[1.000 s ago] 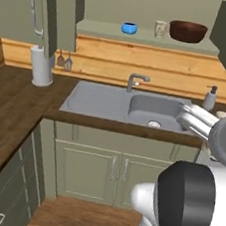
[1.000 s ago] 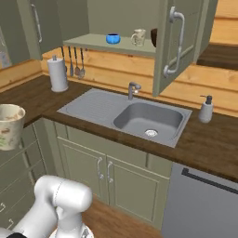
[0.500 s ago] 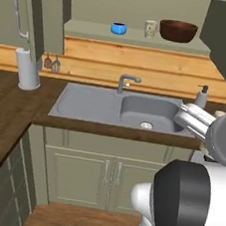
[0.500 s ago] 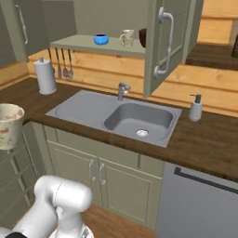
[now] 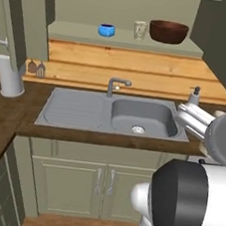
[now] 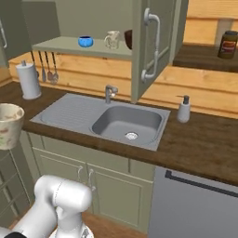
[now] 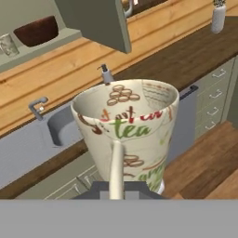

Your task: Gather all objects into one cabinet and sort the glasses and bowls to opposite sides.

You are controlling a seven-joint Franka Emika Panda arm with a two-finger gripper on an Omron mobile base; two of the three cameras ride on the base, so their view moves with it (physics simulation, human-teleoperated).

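Note:
My gripper [image 7: 122, 185] is shut on a cream-beige glass [image 7: 128, 132] with a printed tea pattern, held upright; the same glass [image 6: 8, 125] shows at the left edge of the right base view. The wide olive cabinet [image 5: 75, 31] stands open above the sink. On its pale green shelf sit the small blue bowl [image 5: 106, 30], the second glass [image 5: 140, 29] and the large dark brown bowl [image 5: 168, 31], left to right. In the right base view the blue bowl [image 6: 85, 41] and glass [image 6: 111, 39] show, and the open door [image 6: 155, 46] hides most of the brown bowl [image 6: 128, 39].
A grey sink [image 5: 142, 117] with a faucet [image 5: 116, 84] lies under the cabinet. A soap dispenser [image 6: 184, 109] stands to its right, a white paper-towel roll [image 6: 28, 80] to its left. A dishwasher front [image 6: 195, 204] is lower right. A jar [image 6: 227, 44] stands far right.
The whole scene has slid across both base views, so the base has moved; the sink is now more central. The glass stays in the gripper.

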